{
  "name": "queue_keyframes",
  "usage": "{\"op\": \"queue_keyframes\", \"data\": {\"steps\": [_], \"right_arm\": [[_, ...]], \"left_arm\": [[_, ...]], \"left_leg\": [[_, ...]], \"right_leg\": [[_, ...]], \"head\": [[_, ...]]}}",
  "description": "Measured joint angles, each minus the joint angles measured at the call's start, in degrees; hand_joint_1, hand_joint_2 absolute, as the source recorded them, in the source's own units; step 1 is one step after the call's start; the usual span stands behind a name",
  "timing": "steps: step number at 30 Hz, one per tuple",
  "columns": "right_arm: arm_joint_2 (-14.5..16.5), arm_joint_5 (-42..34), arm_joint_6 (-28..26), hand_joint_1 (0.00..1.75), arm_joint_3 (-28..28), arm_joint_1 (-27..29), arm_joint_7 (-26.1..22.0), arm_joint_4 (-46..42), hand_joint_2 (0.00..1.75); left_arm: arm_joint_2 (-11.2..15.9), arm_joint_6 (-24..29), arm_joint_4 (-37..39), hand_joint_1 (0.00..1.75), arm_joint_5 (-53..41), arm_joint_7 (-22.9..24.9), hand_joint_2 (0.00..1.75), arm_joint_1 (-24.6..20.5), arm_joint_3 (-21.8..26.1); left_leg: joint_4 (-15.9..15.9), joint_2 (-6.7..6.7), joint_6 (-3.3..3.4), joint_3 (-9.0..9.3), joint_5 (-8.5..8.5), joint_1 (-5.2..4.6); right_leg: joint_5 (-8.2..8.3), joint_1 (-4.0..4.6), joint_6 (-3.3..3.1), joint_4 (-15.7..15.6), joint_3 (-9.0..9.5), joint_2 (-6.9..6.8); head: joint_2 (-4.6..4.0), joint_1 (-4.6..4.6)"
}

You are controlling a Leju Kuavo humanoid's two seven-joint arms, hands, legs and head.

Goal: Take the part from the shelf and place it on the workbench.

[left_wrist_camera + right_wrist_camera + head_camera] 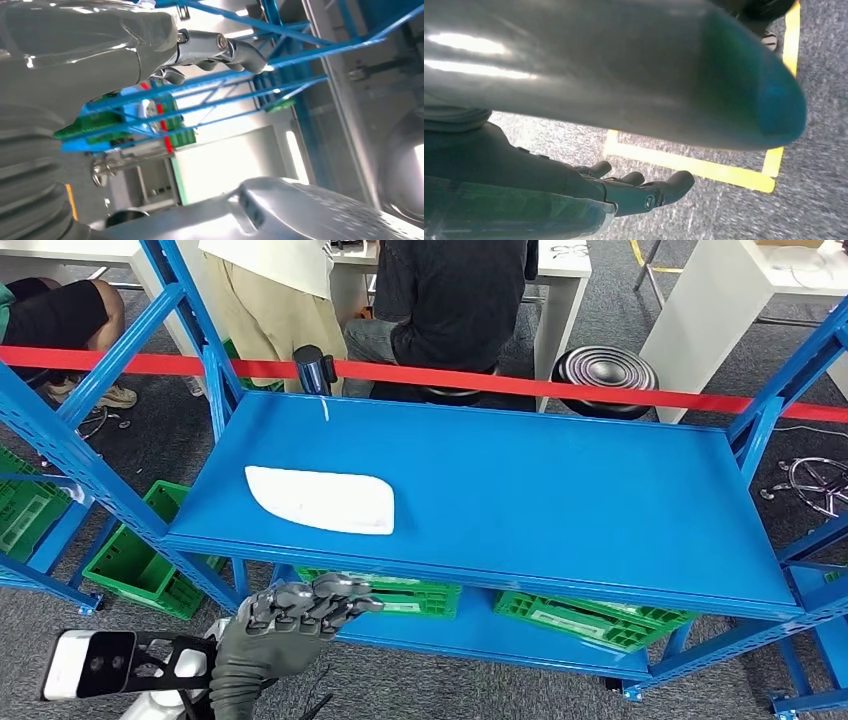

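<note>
Unmarked white part [322, 500] on blue shelf [560, 490]

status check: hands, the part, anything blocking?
Left hand empty, fingers apart, below the shelf front edge. Right hand empty, hanging over carpet. White part lies untouched on the shelf's left side. Nothing between left hand and part.

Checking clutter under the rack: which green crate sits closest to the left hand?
The green crate on the lower shelf, just beyond the left hand; the other crates sit farther out, left and right.
</note>
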Motion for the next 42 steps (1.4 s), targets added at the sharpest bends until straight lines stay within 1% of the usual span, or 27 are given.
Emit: {"op": "queue_keyframes", "data": {"steps": [1, 2, 3, 5, 12, 14, 15, 16, 18, 19, 20, 22, 24, 25, 27, 28, 29, 30, 31, 32, 34, 35, 36, 38, 39, 40, 42], "right_arm": [[-0.15, -0.31, -0.01, 0.00, 0.01, 0.03, -0.01, -0.11, 0.00], [-0.26, -0.65, -0.01, 0.00, 0.02, 0.08, -0.02, -0.20, 0.00], [-0.33, -1.04, -0.02, 0.00, 0.04, 0.19, -0.06, -0.24, 0.00], [-0.41, -1.79, -0.02, 0.00, 0.08, 0.49, -0.29, -0.27, 0.00], [-0.39, -2.16, -0.01, 0.00, 0.10, 0.67, -0.51, -0.28, 0.00], [-0.36, -2.50, 0.04, 0.00, 0.16, 0.74, -0.75, -0.29, 0.00], [-0.34, -2.73, 0.09, 0.00, 0.21, 0.78, -0.90, -0.29, 0.00], [-0.30, -3.21, 0.22, 0.00, 0.33, 0.88, -1.18, -0.25, 0.00], [0.03, -4.89, 0.20, 0.00, 0.52, 1.08, -1.92, -0.08, 0.00], [0.21, -5.80, -0.06, 0.00, 0.59, 1.25, -2.24, -0.05, 0.00], [0.33, -6.46, -0.56, 0.00, 0.60, 1.45, -2.35, -0.18, 0.00], [0.37, -6.87, -1.79, 0.00, 0.61, 2.02, -1.83, -0.95, 0.00], [0.22, -7.01, -2.94, 0.00, 0.67, 2.53, -0.93, -2.08, 0.00], [0.13, -7.03, -3.37, 0.00, 0.70, 2.67, -0.50, -2.60, 0.00], [-0.07, -7.03, -3.92, 0.00, 0.76, 2.91, 0.12, -3.34, 0.00], [-0.16, -7.03, -4.07, 0.00, 0.77, 3.06, 0.30, -3.58, 0.00], [-0.26, -7.03, -4.16, 0.00, 0.78, 3.24, 0.42, -3.80, 0.00], [-0.33, -7.03, -4.21, 0.00, 0.78, 3.39, 0.50, -4.01, 0.00], [-0.41, -7.03, -4.23, 0.00, 0.79, 3.48, 0.54, -4.17, 0.00], [-0.47, -7.03, -4.25, 0.00, 0.80, 3.53, 0.55, -4.36, 0.00], [-0.56, -7.03, -4.26, 0.00, 0.81, 3.48, 0.55, -4.66, 0.00], [-0.56, -7.03, -4.26, 0.00, 0.81, 3.46, 0.56, -4.79, 0.00], [-0.57, -7.03, -4.26, 0.00, 0.82, 3.47, 0.56, -4.90, 0.00], [-0.54, -7.03, -4.26, 0.00, 0.83, 3.58, 0.58, -5.14, 0.00], [-0.54, -7.03, -4.26, 0.00, 0.84, 3.63, 0.58, -5.23, 0.00], [-0.54, -7.03, -4.27, 0.00, 0.84, 3.65, 0.58, -5.32, 0.00], [-0.55, -7.01, -4.32, 0.00, 0.84, 3.68, 0.60, -5.45, 0.00]], "left_arm": [[0.07, 0.69, 0.00, 0.00, -1.21, -0.05, 1.75, 0.23, 0.15], [0.13, 1.38, 0.00, 0.00, -2.65, -0.10, 1.75, 0.51, 0.34], [0.17, 2.10, 0.02, 0.00, -4.19, -0.10, 1.75, 0.83, 0.53], [0.22, 3.50, 0.11, 0.00, -6.74, 0.05, 1.75, 1.38, 0.83], [0.24, 4.26, 0.21, 0.00, -7.72, 0.24, 1.75, 1.65, 0.96], [0.31, 5.19, 0.37, 0.00, -8.28, 0.59, 1.75, 1.94, 1.19], [0.38, 5.84, 0.52, 0.00, -8.62, 0.80, 1.75, 2.14, 1.36], [0.48, 7.95, 0.79, 0.00, -10.79, 1.08, 1.75, 2.77, 1.79], [0.92, 20.14, 0.94, 0.00, -27.06, 3.55, 1.75, 3.74, 2.41], [1.14, 27.44, 0.92, 0.00, -37.05, 5.62, 1.75, 4.11, 2.61], [1.37, 33.92, 0.81, 0.00, -46.23, 8.14, 1.75, 4.05, 2.50], [1.56, 40.15, 0.91, 0.00, -55.24, 12.54, 1.75, 3.93, 2.24], [1.64, 44.71, 1.28, 0.00, -62.77, 16.44, 1.75, 3.78, 1.99], [1.65, 46.28, 1.56, 0.00, -65.98, 18.15, 1.75, 3.72, 1.91], [1.67, 47.88, 2.32, 0.00, -70.49, 20.52, 1.75, 3.74, 1.77], [1.68, 48.15, 2.70, 0.00, -71.57, 21.16, 1.75, 3.81, 1.70], [1.69, 48.26, 3.04, 0.00, -72.15, 21.46, 1.75, 3.85, 1.61], [1.70, 48.30, 3.32, 0.00, -72.36, 21.62, 1.75, 3.87, 1.52], [1.71, 48.32, 3.50, 0.00, -72.47, 21.74, 1.75, 3.87, 1.46], [1.72, 48.33, 3.62, 0.00, -72.57, 21.78, 1.75, 3.87, 1.42], [1.74, 48.39, 3.75, 0.00, -72.63, 21.84, 1.75, 3.84, 1.33], [1.76, 48.44, 3.79, 0.00, -72.65, 21.86, 1.75, 3.82, 1.29], [1.79, 48.51, 3.86, 0.00, -72.66, 21.88, 1.75, 3.80, 1.25], [1.84, 48.61, 3.98, 0.00, -72.66, 21.90, 1.75, 3.78, 1.21], [1.87, 48.66, 4.03, 0.00, -72.69, 21.90, 1.75, 3.77, 1.21], [1.91, 48.75, 4.04, 0.00, -72.86, 21.97, 1.75, 3.76, 1.21], [1.97, 49.05, 4.13, 0.00, -74.29, 22.74, 1.75, 3.82, 1.22]], "left_leg": [[0.43, -0.01, -0.29, -0.12, -0.29, -0.12], [0.80, 0.00, -0.54, -0.25, -0.54, -0.23], [1.04, 0.02, -0.74, -0.37, -0.69, -0.31], [1.16, 0.04, -0.90, -0.42, -0.74, -0.28], [1.26, 0.03, -0.97, -0.42, -0.83, -0.23], [3.07, -0.07, -1.58, -1.19, -2.22, -0.03], [5.29, -0.13, -2.04, -2.19, -3.58, 0.21], [9.60, -0.17, -2.71, -4.33, -5.32, 0.69], [7.96, -0.19, -3.15, -3.74, -4.02, 1.49], [5.80, -0.21, -3.11, -2.87, -2.78, 1.66], [1.52, -0.23, -2.79, -0.88, -1.11, 1.54], [1.15, -0.26, -2.09, -0.71, -1.01, 1.24], [0.19, -0.15, -1.21, -0.06, -0.36, 1.27], [-0.28, -0.05, -0.83, 0.27, -0.04, 1.30], [-0.44, 0.09, -0.39, 0.22, 0.09, 0.97], [-0.43, 0.09, -0.30, 0.17, 0.07, 0.74], [-0.41, 0.04, -0.23, 0.14, 0.06, 0.52], [-0.37, -0.04, -0.20, 0.15, 0.05, 0.35], [-0.29, -0.12, -0.23, 0.18, 0.01, 0.25], [-0.10, -0.18, -0.33, 0.18, -0.09, 0.19], [0.50, -0.22, -0.74, -0.01, -0.50, -0.08], [0.81, -0.22, -0.96, -0.14, -0.68, -0.19], [1.00, -0.21, -1.13, -0.24, -0.82, -0.26], [1.39, -0.20, -1.43, -0.42, -1.15, -0.13], [2.27, -0.21, -1.73, -0.79, -1.85, -0.01], [4.03, -0.21, -2.15, -1.56, -3.02, 0.18], [11.03, -0.21, -3.11, -4.79, -6.64, 0.74]], "right_leg": [[1.05, 0.06, -0.16, -3.26, 1.68, -0.11], [1.60, 0.16, -0.55, -5.17, 2.69, -0.20], [1.66, 0.31, -1.05, -5.57, 2.91, -0.21], [1.78, 0.42, -1.49, -5.63, 2.97, -0.15], [1.86, 0.13, -1.69, -5.72, 3.05, -0.13], [1.87, -0.24, -2.10, -5.81, 3.22, -0.10], [1.86, -0.38, -2.30, -5.84, 3.29, -0.09], [1.83, -0.40, -2.47, -5.84, 3.35, -0.07], [1.80, -0.27, -2.35, -5.87, 3.40, 0.10], [1.81, -0.20, -2.10, -5.89, 3.36, 0.18], [1.82, -0.18, -1.76, -5.95, 3.34, 0.24], [1.92, -0.25, -0.93, -6.16, 3.33, 0.22], [1.19, -0.25, -0.68, -4.88, 2.70, 0.11], [0.12, -0.18, -0.88, -2.82, 1.69, 0.05], [-3.09, -0.05, -1.59, 4.47, -1.84, 0.02], [-4.25, -0.01, -1.67, 7.84, -3.49, 0.02], [-4.67, 0.00, -1.53, 9.68, -4.42, 0.02], [-4.08, 0.00, -1.18, 9.03, -4.14, 0.01], [-2.71, 0.00, -0.74, 6.09, -2.72, 0.00], [-1.03, 0.00, -0.39, 1.69, -0.59, -0.04], [1.22, 0.17, -0.54, -4.52, 2.49, -0.11], [1.61, 0.30, -0.92, -5.72, 3.09, -0.12], [1.64, 0.44, -1.30, -5.64, 3.08, -0.09], [1.74, 0.18, -1.83, -5.79, 3.21, -0.04], [1.78, -0.01, -2.09, -5.85, 3.30, -0.03], [1.82, -0.21, -2.34, -5.90, 3.37, -0.02], [1.79, -0.19, -2.60, -5.91, 3.39, -0.03]], "head": [[0.00, -0.03], [0.00, -0.05], [0.00, -0.09], [0.00, -0.07], [0.00, -0.06], [0.00, -0.21], [0.00, -0.28], [0.00, -0.36], [0.00, -0.35], [0.00, -0.34], [0.00, -0.33], [0.00, -0.32], [0.00, -0.21], [0.00, -0.13], [0.00, -0.03], [0.00, 0.00], [0.00, -0.01], [0.00, 0.00], [0.00, 0.00], [0.00, 0.01], [0.00, -0.03], [0.00, -0.06], [0.00, -0.09], [0.00, -0.09], [0.00, -0.16], [0.00, -0.22], [0.00, -0.36]]}}
